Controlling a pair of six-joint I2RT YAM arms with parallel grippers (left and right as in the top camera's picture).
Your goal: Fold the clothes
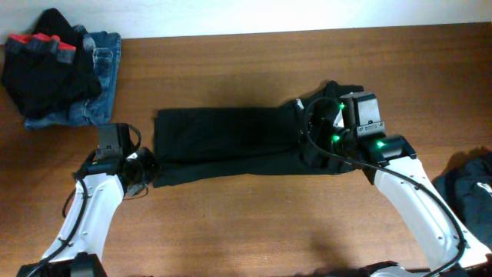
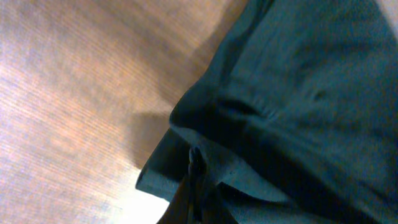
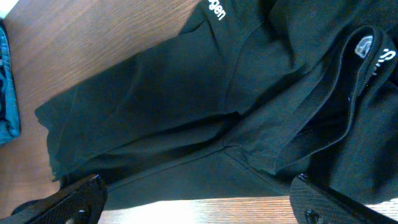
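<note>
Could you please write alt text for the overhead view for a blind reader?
A black top lies in a long strip on a table, the left end effector shut on one end, the right end effector open at the other.

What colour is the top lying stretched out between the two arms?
The top is black; it shows best in the overhead view.

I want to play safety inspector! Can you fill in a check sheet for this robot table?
Surface: brown wooden table.
Job's things: black top lies stretched out mid-table, white printed lettering showing.
Clutter: pile of clothes with jeans at the far left; dark cloth at the right edge.
Claws: left claw shut, pinching the top's left corner; right claw open above its neck end.
Cables: black cable runs back from each claw.
Surroundings: pale strip beyond the table's far edge.
</note>
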